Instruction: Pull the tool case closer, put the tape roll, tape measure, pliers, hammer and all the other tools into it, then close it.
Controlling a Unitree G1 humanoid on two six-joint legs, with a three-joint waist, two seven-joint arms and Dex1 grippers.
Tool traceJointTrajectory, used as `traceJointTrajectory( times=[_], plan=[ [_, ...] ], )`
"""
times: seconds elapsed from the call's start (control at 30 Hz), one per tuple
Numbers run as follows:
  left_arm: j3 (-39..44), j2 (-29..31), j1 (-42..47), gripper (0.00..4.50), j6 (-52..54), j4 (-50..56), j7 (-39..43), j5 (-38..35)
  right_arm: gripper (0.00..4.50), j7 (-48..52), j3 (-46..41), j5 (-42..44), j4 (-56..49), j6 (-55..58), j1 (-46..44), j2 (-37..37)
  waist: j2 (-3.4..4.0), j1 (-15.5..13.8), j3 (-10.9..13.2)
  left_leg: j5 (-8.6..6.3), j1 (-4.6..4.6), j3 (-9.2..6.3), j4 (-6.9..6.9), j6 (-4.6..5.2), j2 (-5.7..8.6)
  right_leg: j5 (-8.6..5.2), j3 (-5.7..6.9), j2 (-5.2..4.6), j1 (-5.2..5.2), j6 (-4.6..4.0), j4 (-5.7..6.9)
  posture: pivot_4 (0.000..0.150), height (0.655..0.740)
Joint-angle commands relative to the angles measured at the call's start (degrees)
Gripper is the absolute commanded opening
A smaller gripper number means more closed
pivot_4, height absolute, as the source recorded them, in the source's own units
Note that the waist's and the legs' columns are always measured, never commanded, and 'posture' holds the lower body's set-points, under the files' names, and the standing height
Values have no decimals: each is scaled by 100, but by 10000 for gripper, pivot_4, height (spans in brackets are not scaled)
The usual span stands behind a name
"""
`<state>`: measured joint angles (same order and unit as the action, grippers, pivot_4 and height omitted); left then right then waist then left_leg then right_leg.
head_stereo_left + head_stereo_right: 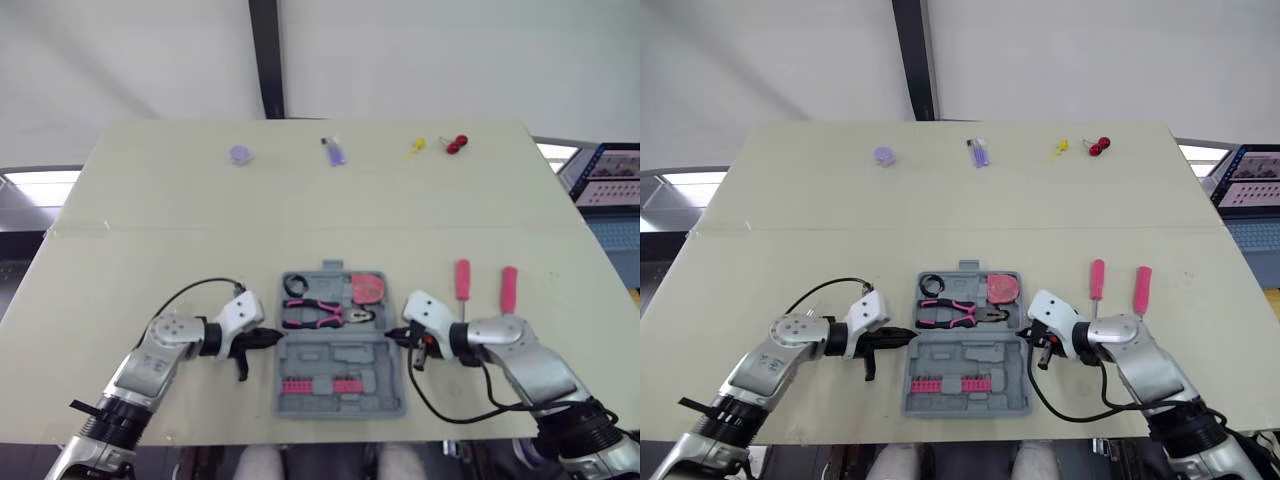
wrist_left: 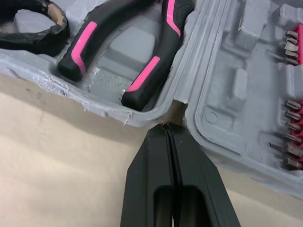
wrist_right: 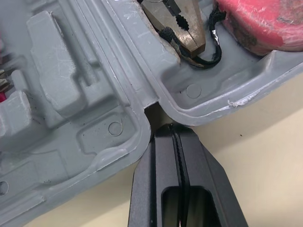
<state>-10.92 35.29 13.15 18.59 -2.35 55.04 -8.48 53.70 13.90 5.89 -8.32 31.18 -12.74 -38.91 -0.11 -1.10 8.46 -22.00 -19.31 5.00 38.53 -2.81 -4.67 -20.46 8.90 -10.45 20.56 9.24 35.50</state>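
Meanwhile, near the beige table's [image 1: 150, 230] front edge, the empty, closed left gripper [image 1: 262, 340] and right gripper [image 1: 397, 337] flank an open grey plastic tool case [image 1: 340, 352].

No legible txt or labels anywhere

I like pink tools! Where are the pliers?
In the eye views, the pliers lie in the far half of the open case, mid-table, the tape roll just beyond their handles, the tape measure beyond their tip.
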Motion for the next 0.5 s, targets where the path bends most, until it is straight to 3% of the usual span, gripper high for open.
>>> traceJointTrajectory(
  times=[0.03, 0.3, 0.5],
  plan=[
    [239, 165, -66, 0, -100, 131, 59, -78, 190, 93, -238, 110, 56, -129, 110, -181, 0, -9, 0, 0, 0, 0, 1, 0, 0, 0, 0, 0, 0, 0, 0, 1500, 7400],
    [719, 393, -181, 0, -22, 171, 36, -279, 190, 267, -846, 497, 212, -376, 372, -580, 0, -19, 0, 0, -1, 0, 1, 0, 0, 0, 0, -1, -1, 0, -1, 1500, 7400],
    [2146, 856, -727, 0, 759, 984, -133, -1090, 190, 368, -2997, 2069, 53, 335, 829, -700, -1, -11, 9, 0, -1, 0, -5, 0, -1, 0, 0, -1, 2, 0, -1, 1500, 7400]
  ],
)
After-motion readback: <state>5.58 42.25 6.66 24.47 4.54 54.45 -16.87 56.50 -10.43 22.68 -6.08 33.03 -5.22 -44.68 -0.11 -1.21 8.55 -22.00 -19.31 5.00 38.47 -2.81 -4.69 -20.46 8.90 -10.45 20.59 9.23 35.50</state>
